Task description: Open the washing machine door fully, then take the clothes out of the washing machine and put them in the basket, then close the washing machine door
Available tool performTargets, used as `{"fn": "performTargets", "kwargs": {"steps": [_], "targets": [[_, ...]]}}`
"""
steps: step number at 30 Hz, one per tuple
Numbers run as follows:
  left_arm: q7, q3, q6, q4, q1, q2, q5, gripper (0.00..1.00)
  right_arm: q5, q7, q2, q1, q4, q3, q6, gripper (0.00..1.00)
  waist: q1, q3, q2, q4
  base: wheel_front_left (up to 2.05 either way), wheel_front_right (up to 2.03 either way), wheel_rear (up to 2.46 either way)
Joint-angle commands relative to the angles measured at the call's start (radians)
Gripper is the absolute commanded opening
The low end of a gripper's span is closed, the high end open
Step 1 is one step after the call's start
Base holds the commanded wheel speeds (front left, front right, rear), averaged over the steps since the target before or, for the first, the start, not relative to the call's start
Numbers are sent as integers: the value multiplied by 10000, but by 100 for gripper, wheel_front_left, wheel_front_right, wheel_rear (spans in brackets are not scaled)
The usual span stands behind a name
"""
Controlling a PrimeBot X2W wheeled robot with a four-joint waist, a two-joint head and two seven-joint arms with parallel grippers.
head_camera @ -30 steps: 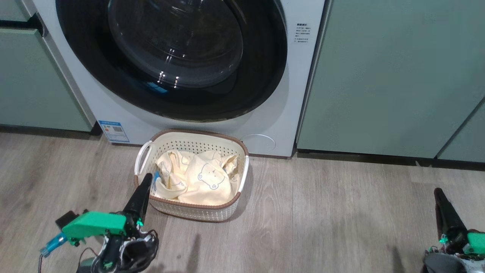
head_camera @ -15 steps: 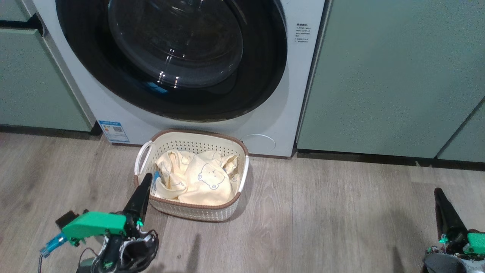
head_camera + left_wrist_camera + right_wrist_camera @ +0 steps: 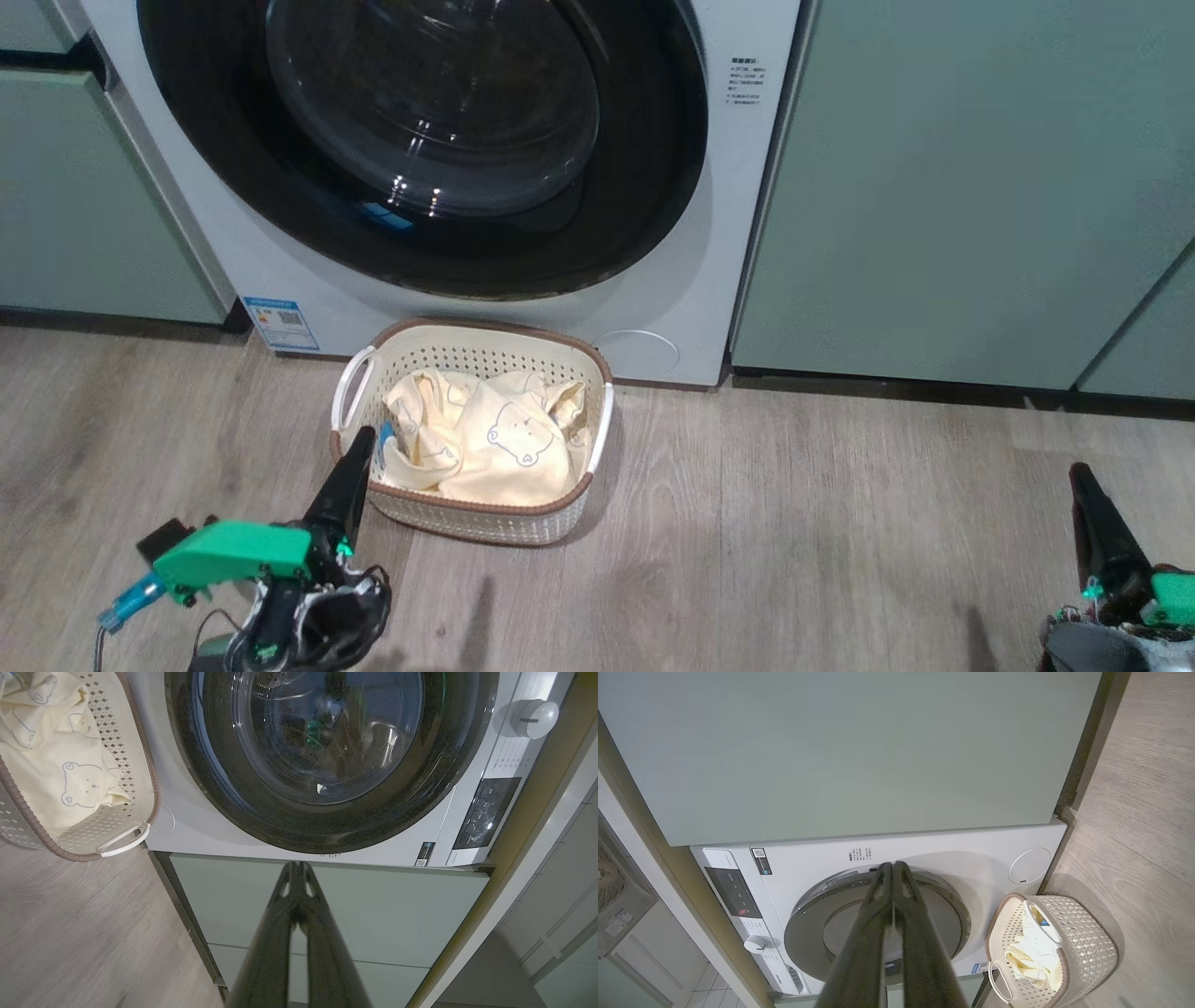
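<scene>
At the far left stands a flat sage-green cabinet door (image 3: 84,196). Low on the left, the left gripper (image 3: 360,446), green with long dark fingers, hangs over the grey-brown wooden floor (image 3: 794,523). Its tip shows right at the near left corner of the small cream plastic basket (image 3: 485,358); whether they touch cannot be told. Its jaws are pressed together with nothing between them.

Next comes the big white front-loading washing machine (image 3: 719,243), with a small blue sticker (image 3: 280,323) at its lower left corner. The large round washing machine door (image 3: 429,121), with a shiny black rim and a bulging glass middle, is shut flat against it.

The basket, full of little holes, with a brown rim and white handles, sits on the floor just in front of the machine. The soft pale-yellow clothes (image 3: 499,443) with a blue bear drawing lie inside the basket.

To the right is a wide sage-green cabinet (image 3: 952,187). Low at the far right, the right gripper (image 3: 1083,481) hangs above the floor, well apart from the basket. Its jaws are pressed together too and hold nothing.
</scene>
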Motion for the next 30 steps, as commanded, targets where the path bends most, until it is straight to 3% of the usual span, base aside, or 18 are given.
{"fn": "performTargets", "kwargs": {"steps": [1,30], "targets": [[62,342,-15,-357,-247,72,-39,0,72,54,-227,-560,-380,156,-27,0,0,0,0,0,0,0,0],[61,341,-16,-357,-247,72,-40,0,73,53,-227,-560,-380,156,-27,0,0,0,0,0,0,0,0]]}}
